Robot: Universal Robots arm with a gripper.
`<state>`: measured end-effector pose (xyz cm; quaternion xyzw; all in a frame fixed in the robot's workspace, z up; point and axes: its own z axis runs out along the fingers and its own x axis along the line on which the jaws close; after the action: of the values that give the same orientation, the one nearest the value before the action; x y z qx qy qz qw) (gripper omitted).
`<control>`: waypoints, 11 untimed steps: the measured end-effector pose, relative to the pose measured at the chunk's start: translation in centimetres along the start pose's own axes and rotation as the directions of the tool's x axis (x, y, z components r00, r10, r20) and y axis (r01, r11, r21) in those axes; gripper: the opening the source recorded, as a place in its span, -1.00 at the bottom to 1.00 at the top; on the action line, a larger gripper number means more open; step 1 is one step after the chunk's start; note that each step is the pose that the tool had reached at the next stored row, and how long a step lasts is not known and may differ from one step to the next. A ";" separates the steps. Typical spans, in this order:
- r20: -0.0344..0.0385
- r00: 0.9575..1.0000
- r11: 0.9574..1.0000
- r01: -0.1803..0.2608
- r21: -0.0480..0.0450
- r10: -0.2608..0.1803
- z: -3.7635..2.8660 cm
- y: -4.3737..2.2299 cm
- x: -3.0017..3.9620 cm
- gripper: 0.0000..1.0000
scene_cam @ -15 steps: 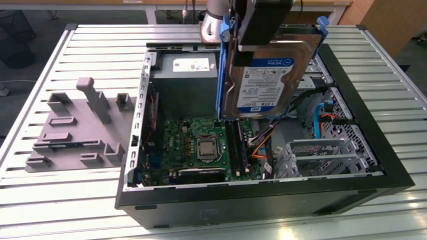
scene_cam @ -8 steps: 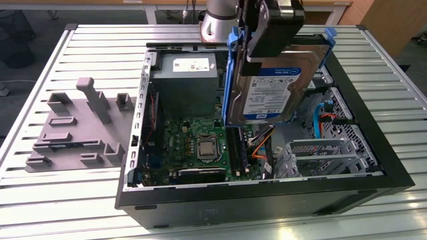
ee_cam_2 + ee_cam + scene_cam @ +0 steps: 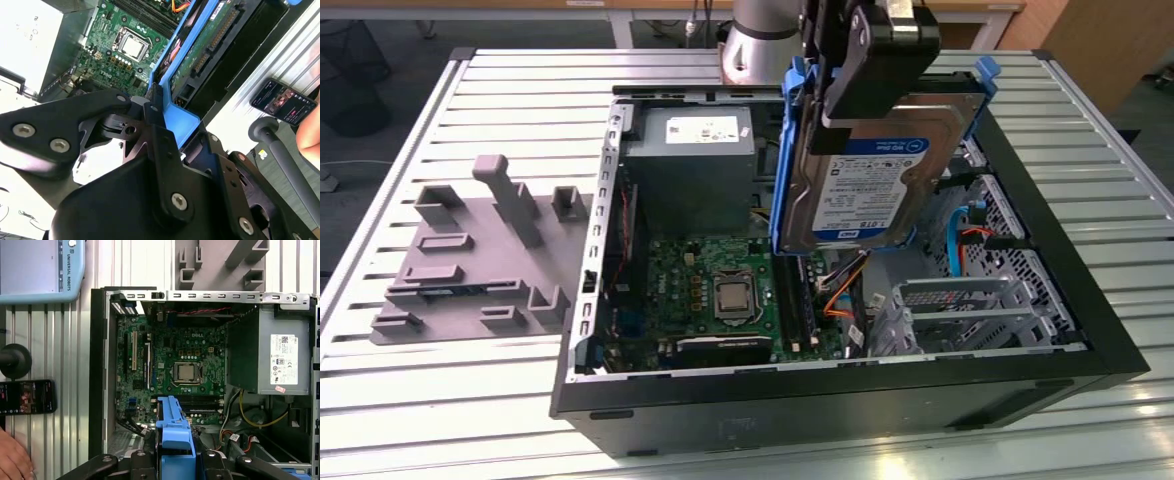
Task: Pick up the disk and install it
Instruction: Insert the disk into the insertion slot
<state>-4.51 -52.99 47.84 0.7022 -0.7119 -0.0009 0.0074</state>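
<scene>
The disk [image 3: 874, 190], a silver drive with a white-and-blue label in a blue carrier frame, hangs tilted on edge above the open computer case [image 3: 1067, 340]. It is over the right half of the case in the exterior view, above the metal drive bay [image 3: 974, 310]. My gripper [image 3: 861, 95] is shut on the disk's upper end. In the second wrist view the black fingers [image 3: 155, 125] clamp the blue carrier [image 3: 182, 120], and the green motherboard shows beyond them. In the first wrist view the carrier [image 3: 173, 432] juts out over the motherboard [image 3: 185, 370].
Inside the case are a grey power supply [image 3: 687, 150] and the motherboard [image 3: 720, 280]. A grey moulded fixture [image 3: 474, 250] lies on the slatted table at the exterior view's left. A phone [image 3: 27, 396] and a person's hand [image 3: 12, 460] are beside the case.
</scene>
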 end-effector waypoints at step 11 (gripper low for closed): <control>0.000 1.000 1.000 0.000 0.000 0.000 0.01 -0.02 0.14 -0.26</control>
<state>-4.49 -53.13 47.84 0.7023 -0.7119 -0.0009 0.0074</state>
